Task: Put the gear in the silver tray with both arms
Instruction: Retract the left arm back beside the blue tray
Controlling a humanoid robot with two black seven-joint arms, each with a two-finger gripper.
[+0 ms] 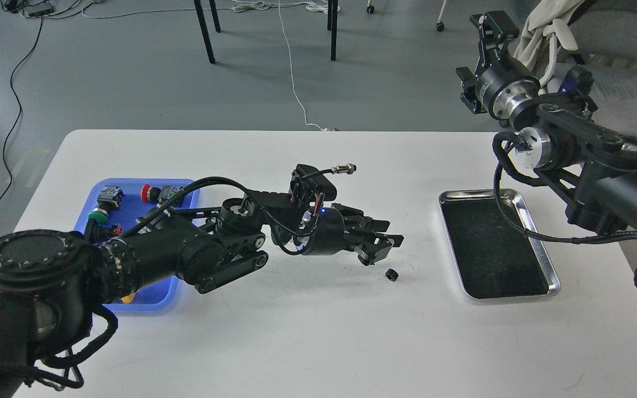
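Note:
A small black gear [391, 274] lies on the white table, just below and right of my left gripper [380, 249]. The left gripper hovers a little above the table with its fingers apart and nothing between them. The silver tray [479, 192] lies to the right of the gear, about a hand's width away, and its dark bottom holds nothing. My right gripper [483, 41] is raised high beyond the table's far right edge, above and behind the tray. It points away from me, with its fingers wide apart.
A blue plastic tray [130, 193] at the left holds several push buttons and switches, partly hidden by my left arm. A black cable from the right arm hangs over the silver tray's right rim [517, 226]. Chair legs and cables stand on the floor beyond the table.

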